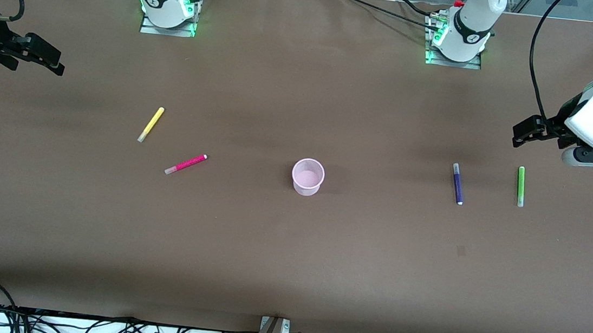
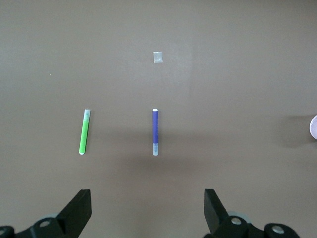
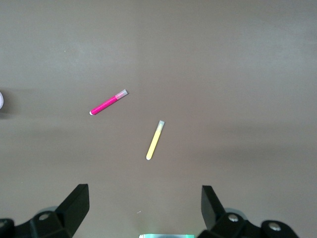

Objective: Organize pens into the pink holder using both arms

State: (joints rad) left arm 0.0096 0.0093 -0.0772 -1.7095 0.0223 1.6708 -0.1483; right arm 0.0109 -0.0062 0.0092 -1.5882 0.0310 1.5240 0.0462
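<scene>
The pink holder (image 1: 307,176) stands upright and empty mid-table. The yellow pen (image 1: 151,124) and the magenta pen (image 1: 185,164) lie toward the right arm's end. The purple pen (image 1: 458,183) and the green pen (image 1: 520,186) lie toward the left arm's end. My right gripper (image 1: 51,60) hangs open and empty over the table's right-arm end; its wrist view shows the magenta pen (image 3: 108,102) and the yellow pen (image 3: 155,140) off its open gripper (image 3: 143,196). My left gripper (image 1: 520,134) hangs open and empty over the table close to the green pen; its wrist view shows the green pen (image 2: 85,132) and the purple pen (image 2: 155,132) off its open gripper (image 2: 147,198).
A small pale patch (image 1: 461,251) marks the brown table nearer the front camera than the purple pen; it also shows in the left wrist view (image 2: 158,57). The arm bases (image 1: 168,2) (image 1: 458,35) stand at the table's back edge. Cables (image 1: 96,327) run along the near edge.
</scene>
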